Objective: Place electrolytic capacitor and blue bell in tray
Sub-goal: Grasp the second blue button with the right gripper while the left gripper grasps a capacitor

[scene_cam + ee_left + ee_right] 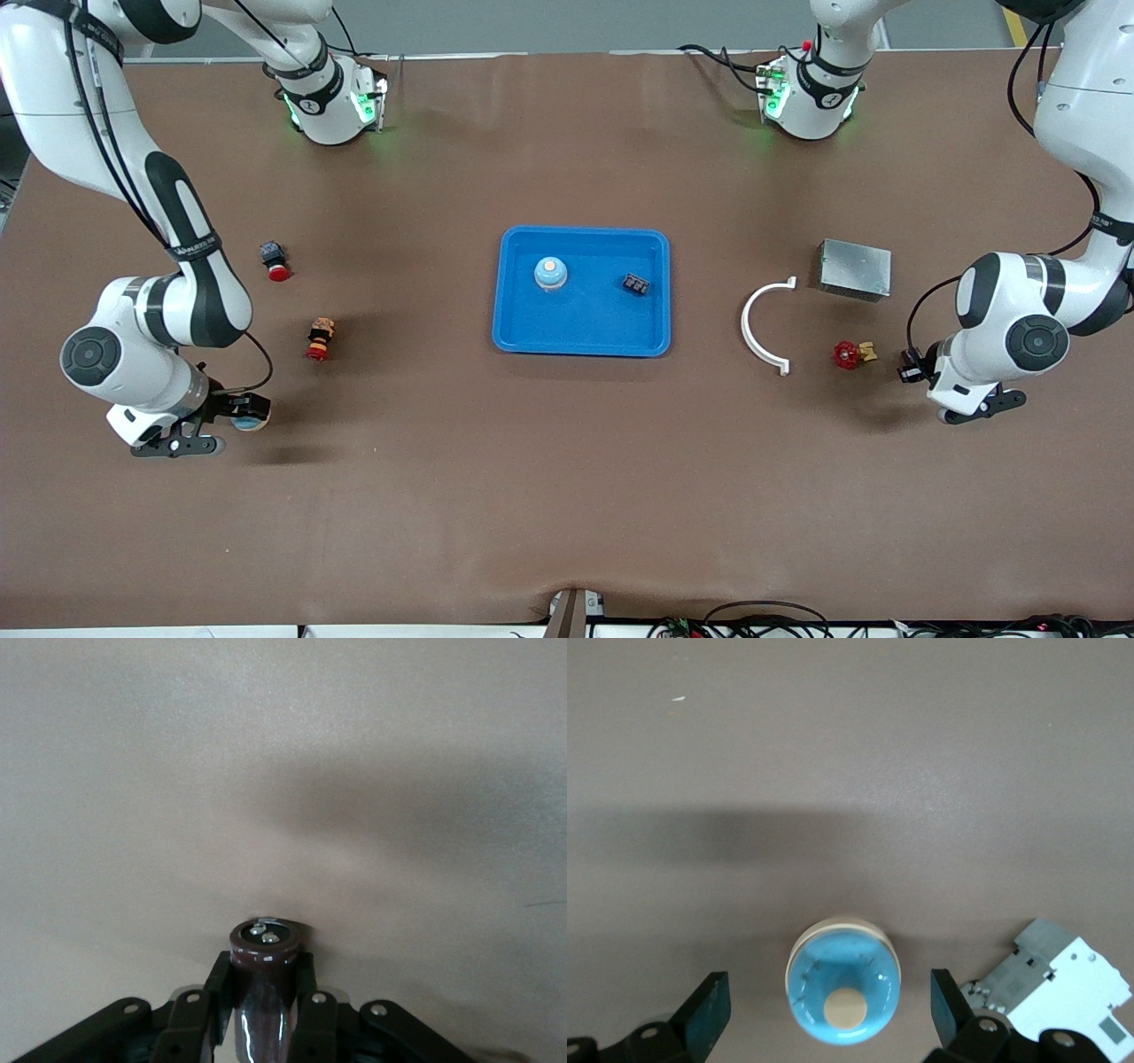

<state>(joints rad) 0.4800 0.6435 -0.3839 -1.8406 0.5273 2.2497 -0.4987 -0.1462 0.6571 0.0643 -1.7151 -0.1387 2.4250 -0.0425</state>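
Note:
The blue tray (523, 337) lies at the table's middle, with one blue bell (550, 273) in it. A second blue bell (843, 992) with a cream button stands on the table between the spread fingers of my right gripper (828, 1008), untouched by them. In the front view that right gripper (241, 411) is low at the right arm's end, the bell (252, 424) peeking out under it. My left gripper (264, 973) is shut on the dark brown electrolytic capacitor (266, 948), whose terminal end points away from the wrist. The left gripper (911, 367) is low beside a red valve.
A small black part (636, 284) also lies in the tray. Toward the left arm's end are a grey metal box (855, 269), a white curved piece (764, 326) and the red valve (848, 354). A red push-button, an orange, black and red striped piece and a white breaker (1054, 988) lie toward the right arm's end.

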